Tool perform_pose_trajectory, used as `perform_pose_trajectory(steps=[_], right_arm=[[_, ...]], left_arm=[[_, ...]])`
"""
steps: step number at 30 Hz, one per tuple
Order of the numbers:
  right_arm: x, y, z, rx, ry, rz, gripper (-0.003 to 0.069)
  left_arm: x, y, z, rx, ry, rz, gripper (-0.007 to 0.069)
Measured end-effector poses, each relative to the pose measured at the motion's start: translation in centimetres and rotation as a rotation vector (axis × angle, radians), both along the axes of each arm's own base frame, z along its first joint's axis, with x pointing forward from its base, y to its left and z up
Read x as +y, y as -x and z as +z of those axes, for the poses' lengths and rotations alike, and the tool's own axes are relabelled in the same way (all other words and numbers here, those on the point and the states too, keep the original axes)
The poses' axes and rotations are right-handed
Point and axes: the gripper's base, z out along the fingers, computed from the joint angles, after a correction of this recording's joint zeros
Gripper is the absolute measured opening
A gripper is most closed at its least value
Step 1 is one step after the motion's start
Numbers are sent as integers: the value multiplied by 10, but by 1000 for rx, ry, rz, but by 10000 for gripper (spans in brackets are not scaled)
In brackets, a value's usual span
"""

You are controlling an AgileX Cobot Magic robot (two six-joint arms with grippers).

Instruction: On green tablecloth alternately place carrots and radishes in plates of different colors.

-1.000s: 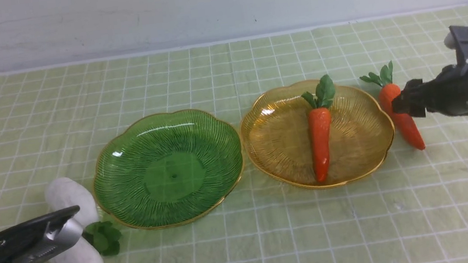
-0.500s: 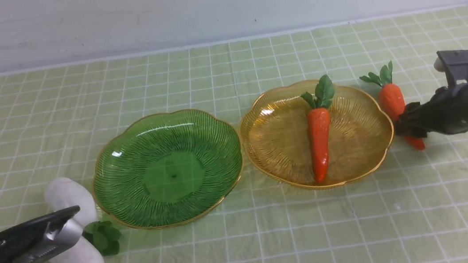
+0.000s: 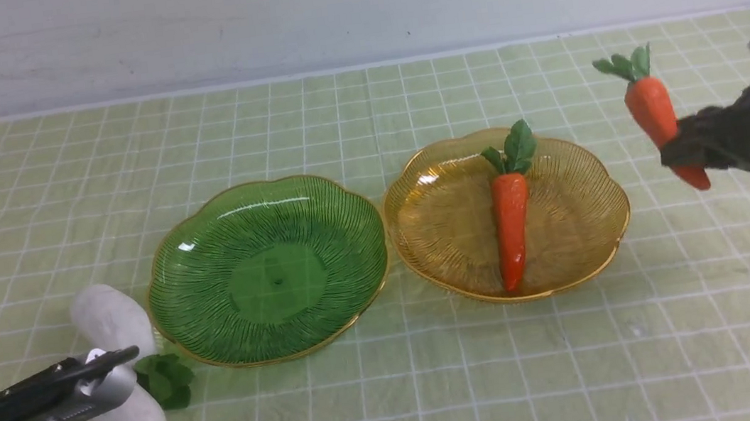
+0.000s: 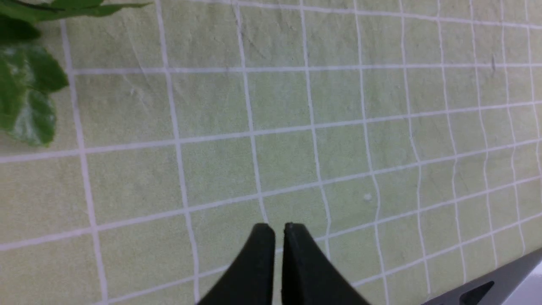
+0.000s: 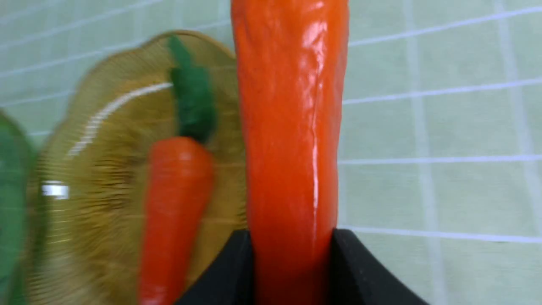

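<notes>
Black against the orange, the right gripper [image 5: 292, 254] is closed on the thin lower part of one carrot [image 3: 652, 108]. The jaws press it from both sides. The carrot hangs in the air, leaves up and slightly tilted, beyond the right edge of the amber plate [image 3: 441, 224] and clear of the cloth. I think it is gripped low so that the thick end and the leaves stay free when it is laid down.

The other carrot [image 3: 512, 222] already lies in the amber plate, leaves toward the wall. The green plate [image 3: 268, 273] just beside it holds nothing.

The left gripper [image 4: 279, 237] is closed on nothing and hangs low over the green tablecloth [image 3: 335, 122]. The two radishes [image 3: 113, 318] lie close to it on the cloth, one touching the green plate's left rim, the other nearer the robot.

The carrots are on the right arm's side and the radishes on the left arm's side. So I judge each arm serves its own plate, in turns. By that order a radish would have come next, but it is a second carrot.
</notes>
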Motion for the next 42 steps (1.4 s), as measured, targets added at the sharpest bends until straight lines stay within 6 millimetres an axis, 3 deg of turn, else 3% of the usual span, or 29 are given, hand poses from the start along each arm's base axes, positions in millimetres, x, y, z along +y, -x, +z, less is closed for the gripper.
perform_pose_trajectory(steps=[7,13,19,24,29,34,35,36,38,41,42], right_arm=[[41,2,-4,29,-48,125,211],[54,2,-10,44,-53,153,254],[62,5,-16,127,-130,156,508],[62,10,-10,217,-249,191,559],[50,3,19,233,-329,241,480],[44,14,42,250,-199,257,274],[44,23,51,258,-113,278,190],[44,24,53,253,-112,279,190],[47,46,73,257,39,300,57],[50,64,89,241,109,302,13],[52,79,97,237,152,303,-3]], left_arm=[[1,-2,1,-23,-6,17,13],[1,-3,0,-26,-10,17,13],[3,-4,0,-41,-39,18,13],[6,-3,-2,-40,-84,8,17],[8,-3,-3,-38,-103,5,39],[9,-3,-4,-31,-113,14,73],[9,-3,-4,-26,-113,22,85],[9,-3,-4,-25,-114,24,87],[10,-3,-4,-16,-119,36,113],[11,-3,-5,-10,-122,46,133],[11,-3,-5,-7,-128,49,145]])
